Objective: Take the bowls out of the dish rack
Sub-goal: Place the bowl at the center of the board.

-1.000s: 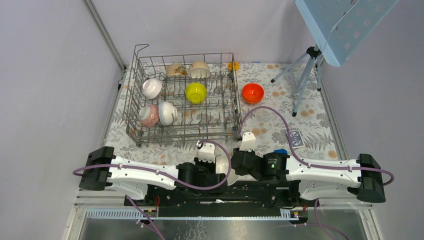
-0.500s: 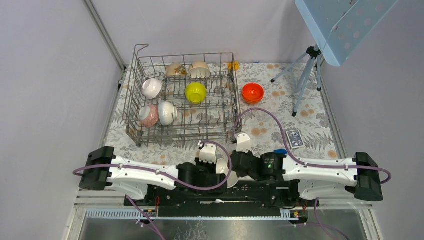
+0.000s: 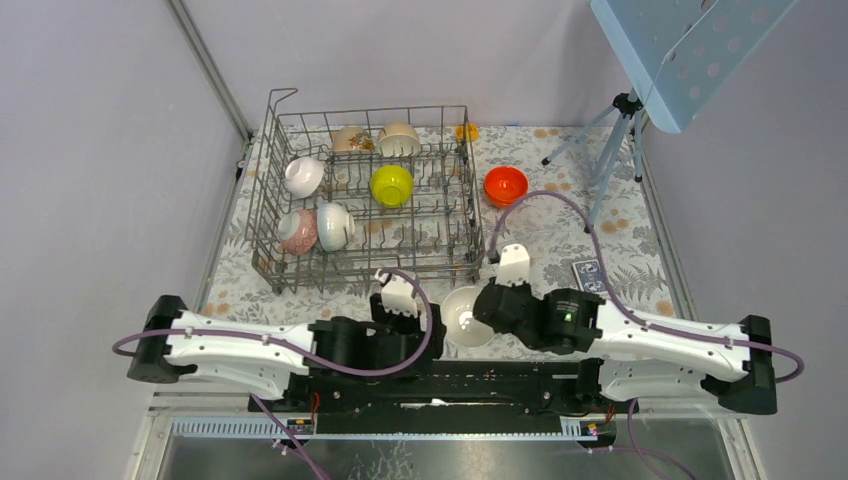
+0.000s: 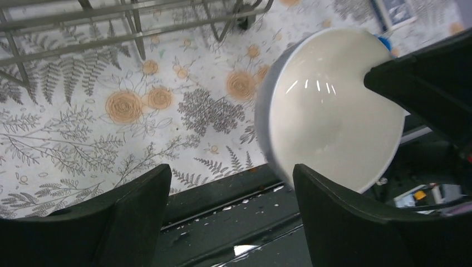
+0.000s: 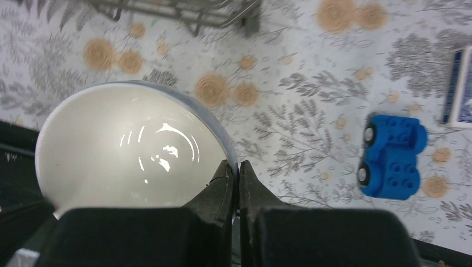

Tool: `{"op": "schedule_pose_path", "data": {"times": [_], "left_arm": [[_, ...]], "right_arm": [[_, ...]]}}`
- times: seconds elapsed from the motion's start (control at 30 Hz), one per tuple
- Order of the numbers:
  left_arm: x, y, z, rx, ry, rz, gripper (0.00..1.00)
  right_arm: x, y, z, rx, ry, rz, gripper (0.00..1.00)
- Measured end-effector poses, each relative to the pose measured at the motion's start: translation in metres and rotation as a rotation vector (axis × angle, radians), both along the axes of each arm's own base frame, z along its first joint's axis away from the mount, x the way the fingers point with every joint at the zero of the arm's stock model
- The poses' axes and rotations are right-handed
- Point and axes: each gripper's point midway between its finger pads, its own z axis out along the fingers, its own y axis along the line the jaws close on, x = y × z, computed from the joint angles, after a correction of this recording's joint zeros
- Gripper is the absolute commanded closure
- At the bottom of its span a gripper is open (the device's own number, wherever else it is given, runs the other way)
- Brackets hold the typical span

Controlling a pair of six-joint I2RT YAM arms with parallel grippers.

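While the left claw [image 4: 231, 181] gapes empty, the right claw [image 5: 237, 167], pinching the bowl [image 5: 133, 150] by its rim near the dish rack [image 3: 360, 268], should lower it level.

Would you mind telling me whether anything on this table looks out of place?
A blue toy car sits on the table beside a card box, unrelated to dish unloading; nothing looks spilled or broken.

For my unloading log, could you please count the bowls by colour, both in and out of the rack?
White bowls: 3
Beige bowls: 2
Yellow-green bowl: 1
Orange bowl: 1
Pink-speckled bowl: 1
Total: 8
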Motion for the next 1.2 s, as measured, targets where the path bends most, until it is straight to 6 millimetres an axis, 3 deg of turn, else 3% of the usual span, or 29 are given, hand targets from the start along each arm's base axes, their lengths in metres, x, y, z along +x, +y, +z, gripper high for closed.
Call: {"op": "schedule_pose_path", "data": {"times": [0.27, 0.47, 0.7, 0.9, 1.07, 1.2], "left_arm": [[0.009, 0.019, 0.057, -0.147, -0.08, -0.018, 0.07], [0.016, 0.037, 0.076, -0.223, -0.129, 0.001, 0.05], [0.02, 0.041, 0.073, -0.199, -0.162, 0.001, 0.04], [0.021, 0.016, 0.052, -0.094, -0.201, -0.037, 0.04], [0.02, 0.0, 0.023, 0.026, -0.183, -0.073, 0.17], [0.028, -0.003, 0.013, 0.041, -0.136, -0.058, 0.22]], "right_arm": [[0.026, -0.042, 0.025, 0.038, -0.057, -0.132, 1.0], [0.026, -0.045, 0.027, 0.031, -0.059, -0.12, 1.0], [0.027, -0.044, 0.024, 0.012, -0.055, -0.115, 1.0], [0.022, -0.036, 0.006, 0.031, -0.021, -0.083, 1.0], [0.018, -0.02, -0.001, 0.066, 0.023, -0.052, 1.0], [0.018, -0.008, -0.005, 0.099, 0.038, -0.037, 1.0]]}}
